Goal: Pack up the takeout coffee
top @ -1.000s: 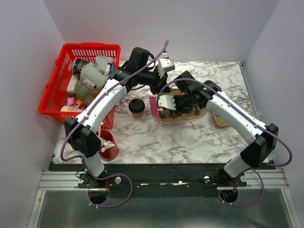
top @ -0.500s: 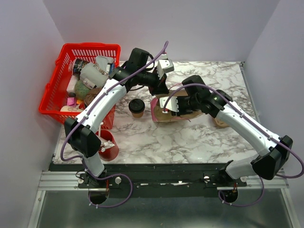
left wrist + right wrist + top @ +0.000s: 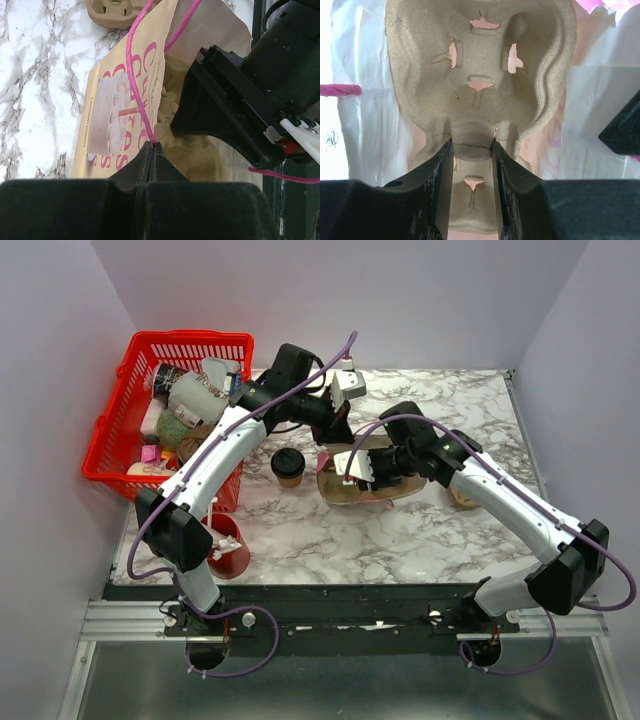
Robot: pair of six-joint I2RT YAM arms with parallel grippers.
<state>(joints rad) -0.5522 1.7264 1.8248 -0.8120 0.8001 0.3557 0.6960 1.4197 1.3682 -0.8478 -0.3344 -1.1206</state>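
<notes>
The left gripper has its fingertips pressed together on the pink cord handle of a paper bag, pinching the cord just at the bag's top edge; the printed face of the bag, with a cake picture and pink lettering, spreads away from the grip, and the bag's mouth gapes beside it. The right gripper is clamped on the middle of a pulp cup carrier, one finger on each side of the raised bridge between its two cup holders; the carrier sits inside the open mouth of the bag, with the bag's pale inner walls around it. The bag stands upright on the marble tabletop between the two arms; a second carrier lies on the tabletop beyond it, on the right. The takeout coffee stands upright on the tabletop with its black lid on, just left of the bag and apart from both grippers; further left are a red basket full of items and, nearer the arm bases, a red cup.
</notes>
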